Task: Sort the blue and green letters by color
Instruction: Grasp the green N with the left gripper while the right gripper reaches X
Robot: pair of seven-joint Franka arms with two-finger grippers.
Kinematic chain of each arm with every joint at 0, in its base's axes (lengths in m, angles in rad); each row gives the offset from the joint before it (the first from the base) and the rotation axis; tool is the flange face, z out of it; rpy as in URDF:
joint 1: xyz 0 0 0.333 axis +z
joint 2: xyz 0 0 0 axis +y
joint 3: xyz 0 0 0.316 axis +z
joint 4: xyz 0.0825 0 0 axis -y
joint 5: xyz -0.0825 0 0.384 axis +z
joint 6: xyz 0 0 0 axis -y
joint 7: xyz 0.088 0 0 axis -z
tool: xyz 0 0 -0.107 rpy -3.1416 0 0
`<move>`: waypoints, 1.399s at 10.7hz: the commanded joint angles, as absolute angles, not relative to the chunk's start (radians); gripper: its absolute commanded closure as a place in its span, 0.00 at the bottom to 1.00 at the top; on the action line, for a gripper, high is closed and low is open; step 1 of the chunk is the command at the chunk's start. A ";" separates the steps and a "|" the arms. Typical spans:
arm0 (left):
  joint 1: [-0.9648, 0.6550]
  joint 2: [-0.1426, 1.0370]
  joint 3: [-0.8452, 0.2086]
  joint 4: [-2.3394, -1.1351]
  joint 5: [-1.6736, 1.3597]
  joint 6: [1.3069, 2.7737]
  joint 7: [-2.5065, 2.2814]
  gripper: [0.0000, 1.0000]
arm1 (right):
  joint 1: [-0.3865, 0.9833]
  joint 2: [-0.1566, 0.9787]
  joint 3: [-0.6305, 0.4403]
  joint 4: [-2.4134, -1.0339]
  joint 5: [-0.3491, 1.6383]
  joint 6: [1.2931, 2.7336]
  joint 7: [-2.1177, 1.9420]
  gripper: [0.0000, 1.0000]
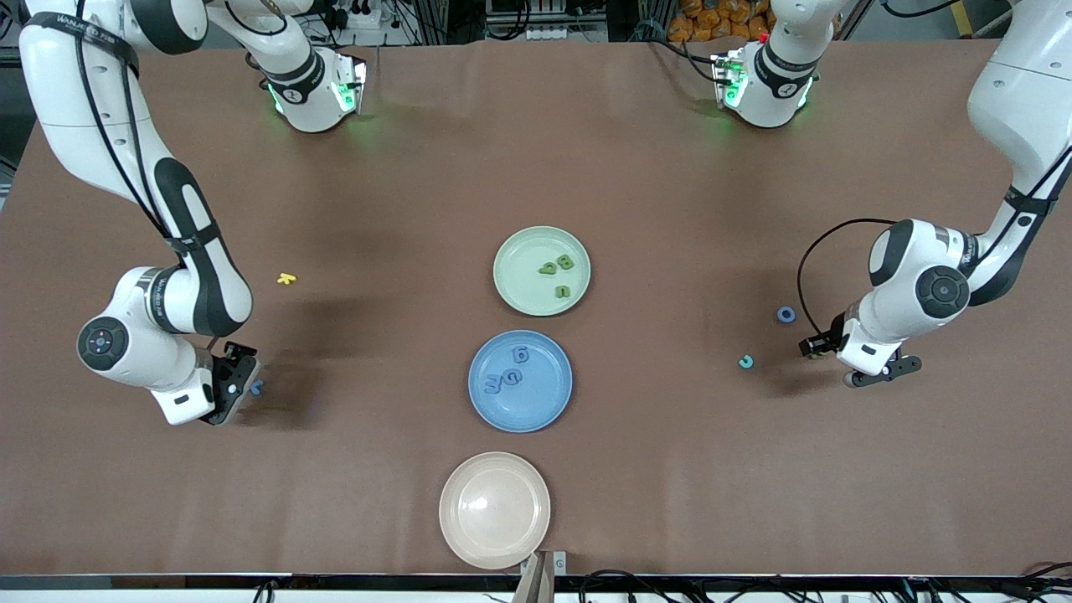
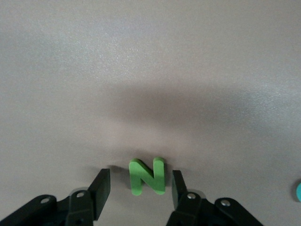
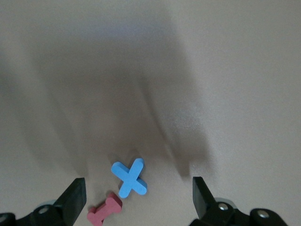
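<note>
A green letter N [image 2: 147, 176] lies flat on the brown table between the fingers of my left gripper [image 2: 138, 188], which is open with a gap on each side of the letter. My right gripper [image 3: 137, 197] is wide open and low over a blue X [image 3: 129, 177], with a red piece [image 3: 104, 210] beside the X. The green plate [image 1: 519, 276] holds three green letters [image 1: 557, 266]. The blue plate [image 1: 536, 410] holds three blue letters [image 1: 509, 377]. A blue ring letter [image 1: 785, 314] lies on the table toward the left arm's end.
An empty beige plate [image 1: 495, 510] sits nearest the front camera. A teal hook piece [image 1: 745, 362] lies beside the left gripper [image 1: 875, 375]. A yellow piece [image 1: 286, 279] lies toward the right arm's end, farther from the camera than the right gripper [image 1: 239, 387].
</note>
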State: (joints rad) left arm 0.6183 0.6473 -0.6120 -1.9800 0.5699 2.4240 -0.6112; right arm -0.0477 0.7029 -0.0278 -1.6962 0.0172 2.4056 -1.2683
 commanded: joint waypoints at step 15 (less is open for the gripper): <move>0.284 0.597 -0.765 -1.918 0.581 2.315 -1.002 1.00 | -0.013 0.670 -0.011 -1.743 0.017 2.432 -0.958 1.00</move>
State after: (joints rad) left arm 0.3820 0.6207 -0.7320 -1.9422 0.5699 2.3719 -0.8390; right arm -0.0435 0.6988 -0.0223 -1.7438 0.0183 2.4764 -1.1107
